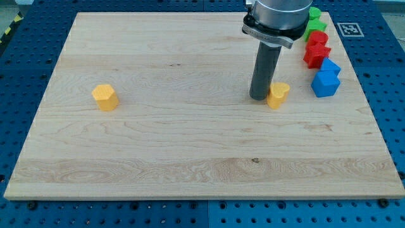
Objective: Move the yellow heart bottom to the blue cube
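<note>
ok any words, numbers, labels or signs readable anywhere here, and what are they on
No readable words or numbers anywhere.
Fiducial marker: a black-and-white square pattern on the blue base by the board's top right corner; it holds no letters or digits.
Blocks and arm: no print that can be made out.
My tip sits just left of the yellow heart, seemingly touching.

Pale wooden board [190,158] on blue pegboard [19,82], apparently.

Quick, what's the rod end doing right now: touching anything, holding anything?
My tip: no hand to open or close, holds nothing; sits against the yellow heart's left side, view's left of the blue cube.
</note>
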You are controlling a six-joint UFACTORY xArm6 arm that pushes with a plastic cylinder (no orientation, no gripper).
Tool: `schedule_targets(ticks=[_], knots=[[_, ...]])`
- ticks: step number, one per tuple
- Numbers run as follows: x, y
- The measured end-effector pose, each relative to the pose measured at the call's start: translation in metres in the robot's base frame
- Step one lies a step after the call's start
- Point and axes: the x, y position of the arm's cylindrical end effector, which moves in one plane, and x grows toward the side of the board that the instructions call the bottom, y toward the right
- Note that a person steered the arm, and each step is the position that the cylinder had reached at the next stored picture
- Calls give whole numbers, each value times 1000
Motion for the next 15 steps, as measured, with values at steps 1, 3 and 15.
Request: schedule_targets(ticks=[1, 3, 15], knots=[[8, 13], [-2, 1], [33, 87]])
